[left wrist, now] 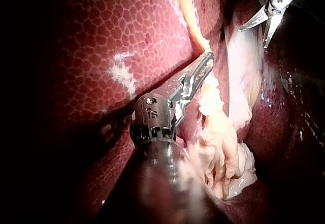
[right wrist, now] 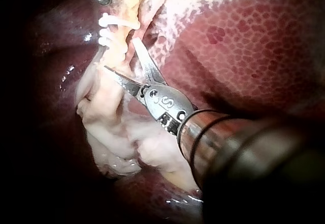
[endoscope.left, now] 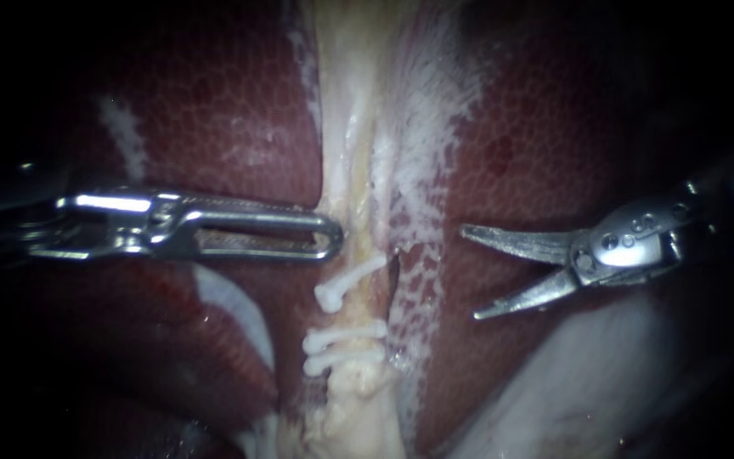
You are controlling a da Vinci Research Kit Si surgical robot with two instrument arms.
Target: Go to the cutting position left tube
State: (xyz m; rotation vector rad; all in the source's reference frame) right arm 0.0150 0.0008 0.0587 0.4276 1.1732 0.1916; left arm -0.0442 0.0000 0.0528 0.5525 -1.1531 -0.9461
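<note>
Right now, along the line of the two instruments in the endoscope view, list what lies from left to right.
Left instrument → pale strip of tissue that carries the clips → mottled liver surface → right instrument, its jaws open.

i see the dark red, finely mottled liver (endoscope.left: 214, 110) filling both sides, with a whitish streak (endoscope.left: 125, 132) on its left part. pale, lumpy cream-coloured tissue (right wrist: 127, 137) lies heaped against it, and a smooth pale grey mass (endoscope.left: 588, 382) sits low on the right.
</note>
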